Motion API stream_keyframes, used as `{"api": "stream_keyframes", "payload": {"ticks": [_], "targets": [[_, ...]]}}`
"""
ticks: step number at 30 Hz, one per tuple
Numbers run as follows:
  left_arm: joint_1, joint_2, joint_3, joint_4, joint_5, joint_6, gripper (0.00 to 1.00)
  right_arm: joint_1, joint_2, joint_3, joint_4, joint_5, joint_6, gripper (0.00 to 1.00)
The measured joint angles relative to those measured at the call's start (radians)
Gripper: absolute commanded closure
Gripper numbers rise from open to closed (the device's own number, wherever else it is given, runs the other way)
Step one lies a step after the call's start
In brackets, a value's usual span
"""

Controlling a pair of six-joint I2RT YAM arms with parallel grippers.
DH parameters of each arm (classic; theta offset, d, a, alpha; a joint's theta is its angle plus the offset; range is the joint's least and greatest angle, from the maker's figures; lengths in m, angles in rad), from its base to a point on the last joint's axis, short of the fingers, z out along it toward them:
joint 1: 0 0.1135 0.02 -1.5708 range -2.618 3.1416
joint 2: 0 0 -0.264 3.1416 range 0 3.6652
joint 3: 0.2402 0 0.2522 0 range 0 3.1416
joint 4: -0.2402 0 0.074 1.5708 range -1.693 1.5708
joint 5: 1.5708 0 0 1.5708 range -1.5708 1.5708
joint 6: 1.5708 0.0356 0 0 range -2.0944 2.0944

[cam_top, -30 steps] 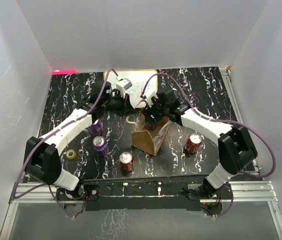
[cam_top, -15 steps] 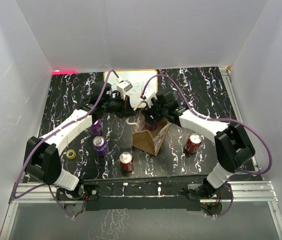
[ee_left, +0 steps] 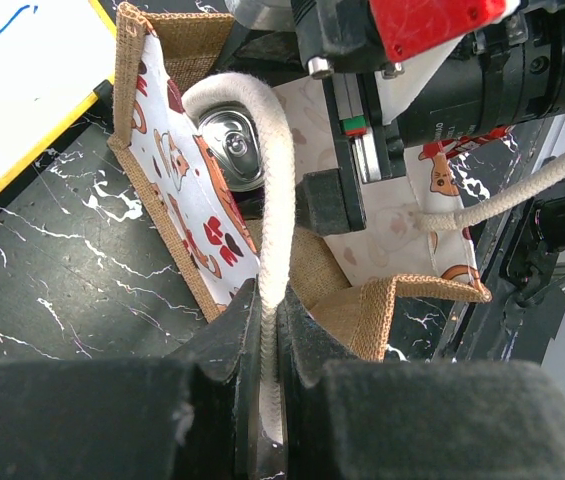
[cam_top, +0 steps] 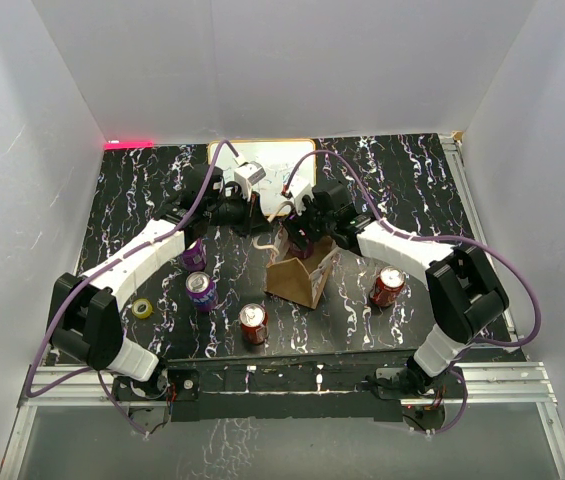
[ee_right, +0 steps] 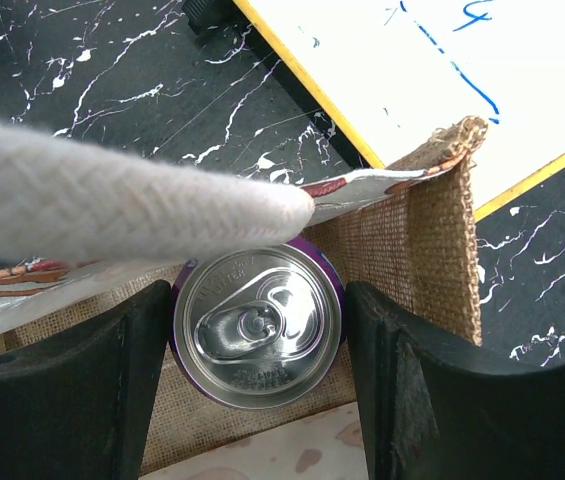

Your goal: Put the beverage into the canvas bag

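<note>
This is a robot laboratory cell: plain white panels stand behind and to both sides of the left gripper and right gripper, around a black marbled table edged with aluminium rails.

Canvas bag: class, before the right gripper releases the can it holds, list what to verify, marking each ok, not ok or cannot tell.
1. Left gripper shut on the cream handle, holding the canvas bag open: ok.
2. Purple can inside the bag's walls: ok.
3. Can upright, lid facing up: ok.
4. Right gripper closed on the can from both sides: ok.
5. Can resting on the bag's floor: cannot tell.
</note>
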Motion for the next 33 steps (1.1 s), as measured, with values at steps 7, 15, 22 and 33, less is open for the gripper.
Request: {"api": "stream_keyframes", "payload": {"ticks": [7, 15, 22, 33], "targets": [[0.000, 0.000, -0.003, 0.000, 0.000, 0.001, 1.00, 0.000, -0.002, 0.005, -0.016, -0.007, -0.002, 0.13], [0.000, 0.000, -0.003, 0.000, 0.000, 0.001, 1.00, 0.000, -0.066, 0.087, -0.129, -0.041, -0.021, 0.07], [0.000, 0.000, -0.003, 0.004, 0.000, -0.003, 1.00, 0.000, -0.167, 0.193, -0.228, -0.080, -0.047, 0.07], [0.000, 0.000, -0.003, 0.010, 0.000, -0.015, 1.00, -0.138, -0.444, 0.214, -0.387, -0.214, -0.154, 0.06]]}}
